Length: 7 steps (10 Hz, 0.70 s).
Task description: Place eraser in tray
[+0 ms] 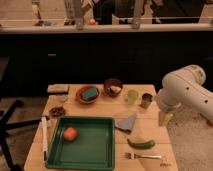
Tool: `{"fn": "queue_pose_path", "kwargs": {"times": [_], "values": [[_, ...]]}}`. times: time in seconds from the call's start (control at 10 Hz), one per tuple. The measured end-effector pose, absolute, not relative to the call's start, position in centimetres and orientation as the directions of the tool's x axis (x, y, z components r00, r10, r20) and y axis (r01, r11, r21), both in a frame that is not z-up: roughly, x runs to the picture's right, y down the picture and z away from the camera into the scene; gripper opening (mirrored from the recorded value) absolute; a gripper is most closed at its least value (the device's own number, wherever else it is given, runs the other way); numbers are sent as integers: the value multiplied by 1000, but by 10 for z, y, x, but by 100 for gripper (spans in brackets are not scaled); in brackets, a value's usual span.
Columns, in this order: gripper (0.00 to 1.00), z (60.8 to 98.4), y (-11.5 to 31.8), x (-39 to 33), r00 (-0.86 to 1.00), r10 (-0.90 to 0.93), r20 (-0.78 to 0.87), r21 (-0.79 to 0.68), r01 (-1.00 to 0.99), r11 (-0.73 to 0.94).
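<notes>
1. eraser (pixel 58 89) is lying flat at the far-left corner of the table (pixel 100 110), outside the tray and apart from it
2. tray (pixel 80 119) is sitting near-left on the table, carrying an orange round item (pixel 70 133); white marker (pixel 44 137) is lying just beside its left rim
3. gripper (pixel 165 119) is hanging at the table's right edge, well apart from the eraser; jaws clenched or released: can't tell

Pincer (pixel 165 119) beside table's (pixel 102 111) right edge; bowls (pixel 89 94), cups (pixel 132 96) stand between it and eraser (pixel 58 89).
</notes>
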<state>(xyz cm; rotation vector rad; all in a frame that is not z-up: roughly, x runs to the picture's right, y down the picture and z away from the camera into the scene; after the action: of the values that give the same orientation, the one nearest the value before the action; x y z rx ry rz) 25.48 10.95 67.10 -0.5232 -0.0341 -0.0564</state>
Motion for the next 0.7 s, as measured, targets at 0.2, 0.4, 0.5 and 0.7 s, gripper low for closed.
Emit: {"fn": "queue_pose_path", "kwargs": {"times": [0.2,0.4,0.5,0.7], "values": [[80,668,109,247,996,-69,56,-482,88,871],[80,670,106,240,995,-92,34,-465,97,880],[80,672,101,232,995,-102,21,-455,101,885],[80,678,94,219,994,-112,12,-450,105,887]]}}
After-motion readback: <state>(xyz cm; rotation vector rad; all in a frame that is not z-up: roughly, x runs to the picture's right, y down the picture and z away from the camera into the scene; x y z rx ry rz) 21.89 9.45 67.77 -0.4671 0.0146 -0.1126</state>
